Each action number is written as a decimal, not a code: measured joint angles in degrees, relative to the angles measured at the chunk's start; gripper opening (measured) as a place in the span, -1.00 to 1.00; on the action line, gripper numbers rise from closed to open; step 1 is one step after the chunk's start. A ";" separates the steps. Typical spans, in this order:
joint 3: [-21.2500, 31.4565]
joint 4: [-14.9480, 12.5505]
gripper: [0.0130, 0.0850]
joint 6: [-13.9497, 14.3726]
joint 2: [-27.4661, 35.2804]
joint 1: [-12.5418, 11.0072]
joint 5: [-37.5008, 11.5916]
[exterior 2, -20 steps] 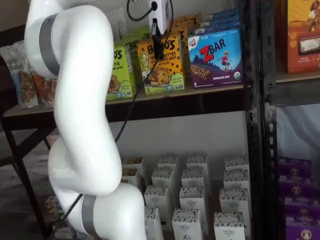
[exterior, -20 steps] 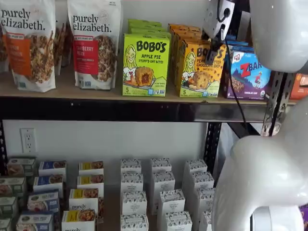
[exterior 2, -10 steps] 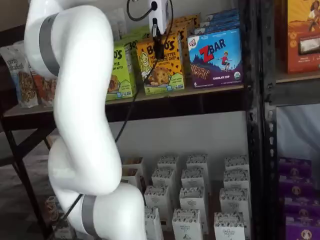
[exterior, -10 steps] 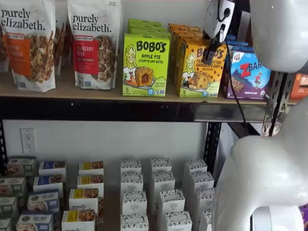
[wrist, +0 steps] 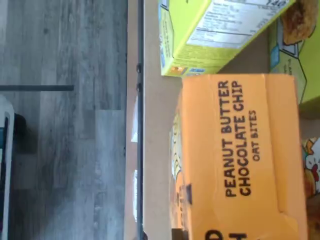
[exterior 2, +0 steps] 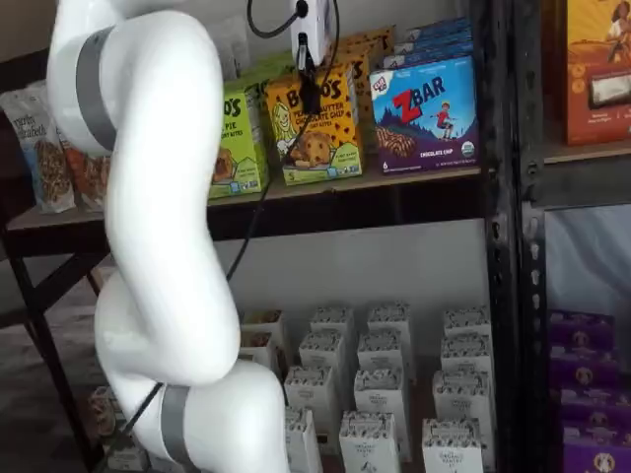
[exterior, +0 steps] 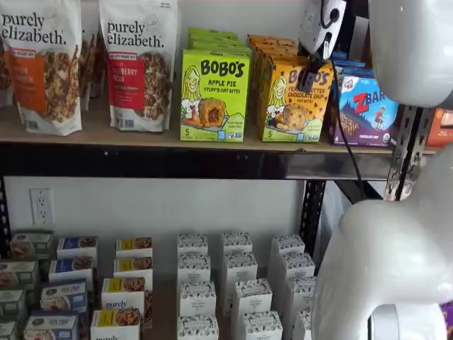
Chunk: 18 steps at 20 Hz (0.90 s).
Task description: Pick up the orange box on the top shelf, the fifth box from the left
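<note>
The orange box, a yellow-orange Bobo's Peanut Butter Chocolate Chip carton, stands at the front of the top shelf in both shelf views. It sits between the lime-green Apple Pie box and the blue ZBar box. My gripper comes down from above, with a black finger over the carton's upper front face. It is shut on the box, which leans slightly with its base at or just above the board. The wrist view shows the carton's orange top close up.
More orange and green cartons stand behind the front row. Granola bags fill the shelf's left part. Small white boxes fill the lower shelf. My white arm stands in front of the shelves. A black upright stands right of the ZBar box.
The gripper has closed a little. The orange box has shifted slightly up and to the left and tilted. The neighbouring boxes have not moved.
</note>
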 joint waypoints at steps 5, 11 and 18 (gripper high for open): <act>-0.56 0.20 -0.22 0.58 -1.57 0.10 3.46; 1.38 -0.75 -0.22 1.02 -5.47 0.36 6.39; 7.01 -2.19 -0.22 0.73 -12.45 0.13 9.88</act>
